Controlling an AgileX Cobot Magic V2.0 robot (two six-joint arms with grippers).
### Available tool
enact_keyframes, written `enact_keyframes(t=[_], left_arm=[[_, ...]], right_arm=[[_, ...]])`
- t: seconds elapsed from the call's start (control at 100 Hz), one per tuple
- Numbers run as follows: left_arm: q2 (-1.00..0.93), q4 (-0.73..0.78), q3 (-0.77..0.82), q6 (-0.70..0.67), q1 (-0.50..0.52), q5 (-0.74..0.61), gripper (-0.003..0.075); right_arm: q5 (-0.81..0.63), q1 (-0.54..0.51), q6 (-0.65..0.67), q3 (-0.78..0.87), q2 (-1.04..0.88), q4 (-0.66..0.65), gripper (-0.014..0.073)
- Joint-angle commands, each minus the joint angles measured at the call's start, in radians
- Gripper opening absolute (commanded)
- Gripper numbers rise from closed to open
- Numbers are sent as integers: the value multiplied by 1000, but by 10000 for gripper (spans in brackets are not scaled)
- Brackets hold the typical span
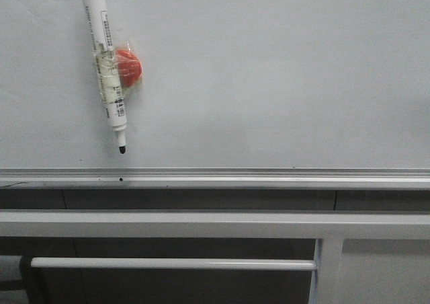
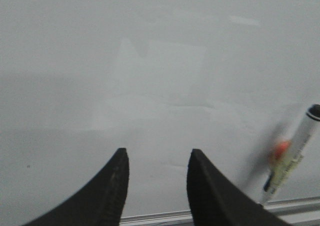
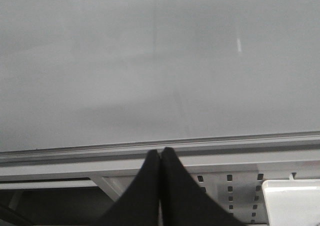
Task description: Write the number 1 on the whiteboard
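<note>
Across most of the front view spreads the whiteboard [image 1: 269,68], pale grey-white and bare of any stroke, its silver bottom rail [image 1: 269,179] crossing low in the frame above white frame bars [image 1: 201,223]. At upper left a white marker pen [image 1: 106,68] hangs tip-down, taped beside a red magnet [image 1: 127,67]. Left gripper [image 2: 157,158] fingers stand spread, holding nothing; right gripper [image 3: 161,153] fingers are pressed together, empty.

Lab or office test bay; wall whiteboard [image 1: 269,68], white metal frame bars [image 1: 201,224] below
</note>
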Motion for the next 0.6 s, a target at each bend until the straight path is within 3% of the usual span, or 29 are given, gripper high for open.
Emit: enact_keyframes(t=[0.0,0.13,0.28,0.59], left_arm=[[19,-35,-23,27,-62,-58,356],[18,-63,32,52,-142,-91,409],[18,-232,164,52,-240,-240,409],[35,-37,201,100,-443,-464,407]], right_arm=[[-86,8,-23,-33,17,13,-64],[-78,11,-23,-33,17,18,-64],[-76,11,-83,-31,17,23,-64],[-74,11,-85,-31,17,25,-64]])
